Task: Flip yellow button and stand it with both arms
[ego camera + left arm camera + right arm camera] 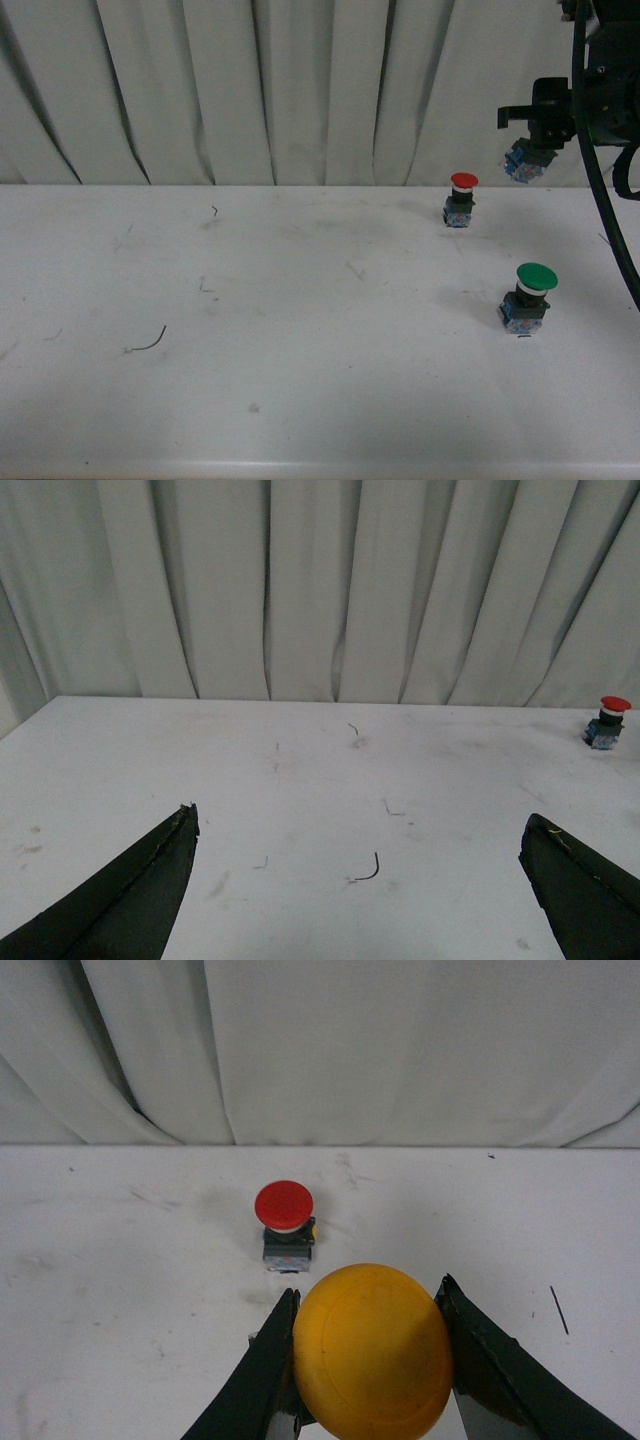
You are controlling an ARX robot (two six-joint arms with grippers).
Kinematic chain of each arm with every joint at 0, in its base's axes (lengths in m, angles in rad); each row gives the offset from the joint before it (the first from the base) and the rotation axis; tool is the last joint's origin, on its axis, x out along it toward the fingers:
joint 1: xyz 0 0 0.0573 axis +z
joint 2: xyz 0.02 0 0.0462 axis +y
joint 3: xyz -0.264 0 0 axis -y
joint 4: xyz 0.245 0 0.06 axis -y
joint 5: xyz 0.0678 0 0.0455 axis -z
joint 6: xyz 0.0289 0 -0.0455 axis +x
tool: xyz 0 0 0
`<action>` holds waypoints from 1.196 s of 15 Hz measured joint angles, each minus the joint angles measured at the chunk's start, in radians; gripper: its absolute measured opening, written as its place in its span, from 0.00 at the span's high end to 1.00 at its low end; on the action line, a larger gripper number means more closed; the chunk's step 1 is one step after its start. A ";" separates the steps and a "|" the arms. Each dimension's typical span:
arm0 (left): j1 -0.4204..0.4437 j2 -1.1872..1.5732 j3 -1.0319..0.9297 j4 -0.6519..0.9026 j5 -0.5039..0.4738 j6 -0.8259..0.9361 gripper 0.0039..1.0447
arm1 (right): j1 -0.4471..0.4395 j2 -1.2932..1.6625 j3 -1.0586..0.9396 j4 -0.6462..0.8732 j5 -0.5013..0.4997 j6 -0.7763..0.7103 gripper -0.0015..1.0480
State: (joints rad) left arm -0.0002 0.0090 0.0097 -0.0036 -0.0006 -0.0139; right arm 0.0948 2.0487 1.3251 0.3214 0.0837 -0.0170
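Observation:
My right gripper (365,1305) is shut on the yellow button (372,1352); its round yellow cap fills the gap between the two black fingers in the right wrist view. In the front view the right gripper (535,135) hangs in the air at the upper right, well above the table, and only the button's blue base (524,161) shows below it. My left gripper (360,830) is open and empty, its two black fingers wide apart over the bare white table (300,780). The left arm is out of the front view.
A red-capped button (461,199) stands upright at the table's back right; it also shows in the right wrist view (284,1222) and the left wrist view (607,721). A larger green-capped button (529,297) stands nearer the front right. A small wire scrap (148,343) lies left. White curtain behind.

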 joint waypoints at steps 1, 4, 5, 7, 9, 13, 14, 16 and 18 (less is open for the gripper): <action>0.000 0.000 0.000 0.000 0.000 0.000 0.06 | -0.004 0.016 0.019 -0.009 0.008 -0.013 0.66; 0.000 0.000 0.000 0.000 0.000 0.000 0.06 | -0.004 0.071 0.063 -0.041 0.053 -0.058 0.66; 0.000 0.000 0.000 0.000 0.000 0.000 0.06 | -0.002 0.101 0.084 -0.055 0.076 -0.074 0.66; 0.000 0.000 0.000 0.000 0.000 0.000 0.06 | 0.010 0.143 0.112 -0.089 0.112 -0.096 0.66; 0.000 0.000 0.000 0.000 0.000 0.000 0.06 | 0.024 0.181 0.135 -0.113 0.138 -0.117 0.66; 0.000 0.000 0.000 0.000 0.000 0.000 0.06 | 0.053 0.245 0.180 -0.129 0.178 -0.161 0.66; 0.000 0.000 0.000 0.000 0.000 0.000 0.06 | 0.056 0.257 0.192 -0.129 0.188 -0.167 0.66; 0.000 0.000 0.000 0.000 0.000 0.000 0.06 | 0.056 0.284 0.215 -0.147 0.203 -0.187 0.66; 0.000 0.000 0.000 0.000 0.000 0.000 0.06 | 0.063 0.307 0.243 -0.158 0.209 -0.193 0.66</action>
State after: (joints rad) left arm -0.0002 0.0090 0.0097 -0.0040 -0.0006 -0.0139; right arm 0.1574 2.3562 1.5684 0.1635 0.2932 -0.2104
